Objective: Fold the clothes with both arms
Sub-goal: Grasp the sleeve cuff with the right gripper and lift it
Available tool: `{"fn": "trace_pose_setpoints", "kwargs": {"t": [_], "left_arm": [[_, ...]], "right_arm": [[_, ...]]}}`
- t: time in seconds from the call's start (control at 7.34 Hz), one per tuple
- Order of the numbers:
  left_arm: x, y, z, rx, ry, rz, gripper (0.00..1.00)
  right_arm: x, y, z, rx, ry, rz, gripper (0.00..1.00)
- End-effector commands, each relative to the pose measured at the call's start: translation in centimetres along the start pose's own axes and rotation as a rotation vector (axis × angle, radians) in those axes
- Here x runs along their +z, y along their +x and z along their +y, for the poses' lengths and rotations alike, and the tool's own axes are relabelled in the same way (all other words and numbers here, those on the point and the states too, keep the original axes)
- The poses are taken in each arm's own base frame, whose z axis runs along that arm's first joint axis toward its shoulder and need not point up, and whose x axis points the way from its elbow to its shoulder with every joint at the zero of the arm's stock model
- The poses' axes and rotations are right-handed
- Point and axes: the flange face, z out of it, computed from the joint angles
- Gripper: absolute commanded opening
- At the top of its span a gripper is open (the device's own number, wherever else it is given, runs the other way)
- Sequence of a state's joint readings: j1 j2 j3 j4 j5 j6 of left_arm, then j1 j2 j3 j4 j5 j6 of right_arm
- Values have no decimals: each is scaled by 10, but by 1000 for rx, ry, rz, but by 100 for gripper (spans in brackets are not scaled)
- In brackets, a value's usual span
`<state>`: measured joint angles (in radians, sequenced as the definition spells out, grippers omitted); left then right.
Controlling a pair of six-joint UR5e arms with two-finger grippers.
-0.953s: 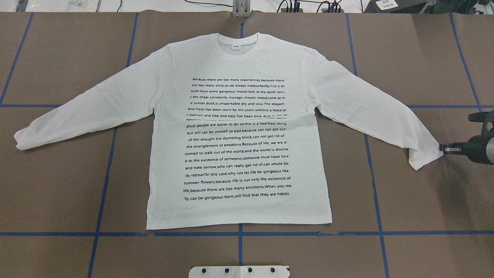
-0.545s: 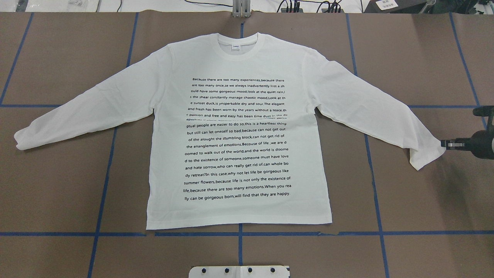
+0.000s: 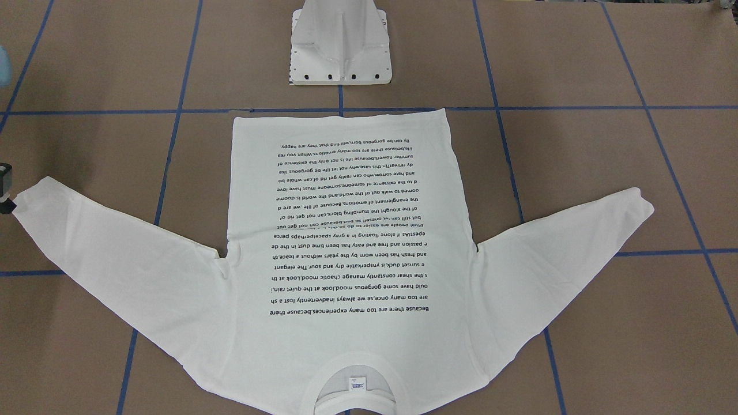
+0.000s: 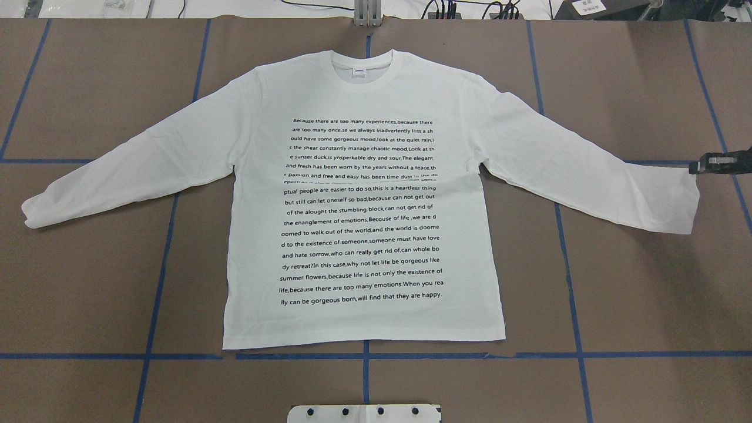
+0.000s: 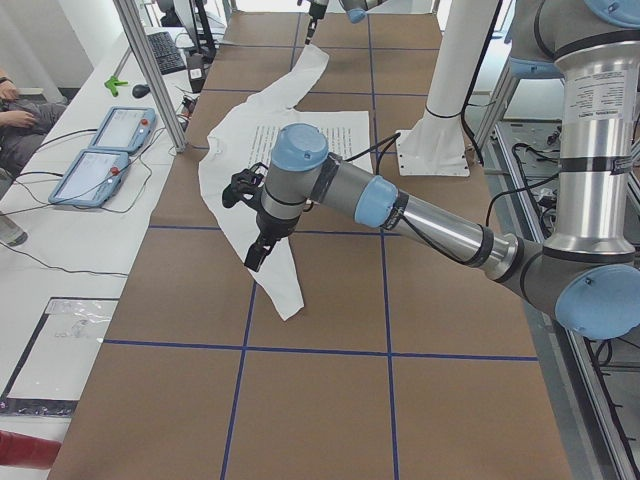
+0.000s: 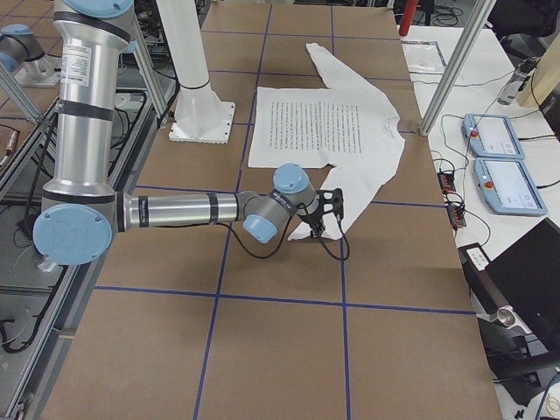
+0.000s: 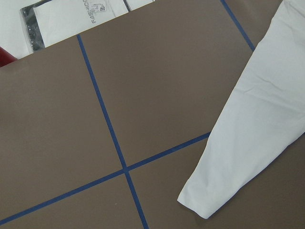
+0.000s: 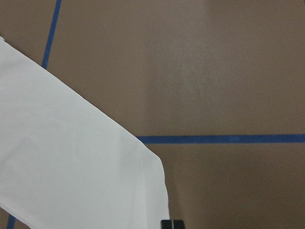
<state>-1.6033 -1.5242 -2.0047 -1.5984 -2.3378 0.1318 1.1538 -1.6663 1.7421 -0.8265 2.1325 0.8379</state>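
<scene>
Lying flat on the brown table (image 4: 88, 88) is a white long-sleeved shirt (image 4: 364, 194), with its printed side up. Blue tape lines (image 4: 158, 282) cross the table.

On the left, the left sleeve (image 4: 117, 170) stretches out and down, and its end rests on the table. The left claw (image 5: 256, 256) hangs above the table by that sleeve. It shows only from the side, so I cannot tell if it is open or closed.

In the middle, the shirt has many rows of small black words (image 4: 361, 211). The round collar (image 4: 361, 59) points away from the robot, and a tiny tag (image 4: 359, 72) sits inside it. The bottom edge lies just by a blue line, near the white base (image 4: 364, 413).

On the right, the right sleeve (image 4: 587, 176) reaches out to the side. The right claw (image 4: 696, 167) is closed on the far corner of its cuff, pinching the cloth. A soft shadow shows under that cuff.
</scene>
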Motion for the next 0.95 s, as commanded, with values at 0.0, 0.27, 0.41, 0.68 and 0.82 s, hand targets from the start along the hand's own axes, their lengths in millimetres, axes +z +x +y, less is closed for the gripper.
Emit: {"fn": "trace_pose_setpoints", "kwargs": {"t": [0.0,0.27,0.41,0.68,0.82], "left_arm": [[0,0,0,-2,-1,0,100],[1,-1,0,-4,-2,0,100],[2,-1,0,-7,-3,0,100],[3,-3,0,-11,-5,1,100],[3,-3,-2,-11,-5,1,100]], "right_arm": [[-56,-83,-60,9,-19,54,0],[-80,-162,-110,17,-21,75,0],[-90,-203,-131,17,-9,108,0],[-105,-290,-153,-3,-13,157,0],[-110,-321,-157,-26,-10,138,0]]}}
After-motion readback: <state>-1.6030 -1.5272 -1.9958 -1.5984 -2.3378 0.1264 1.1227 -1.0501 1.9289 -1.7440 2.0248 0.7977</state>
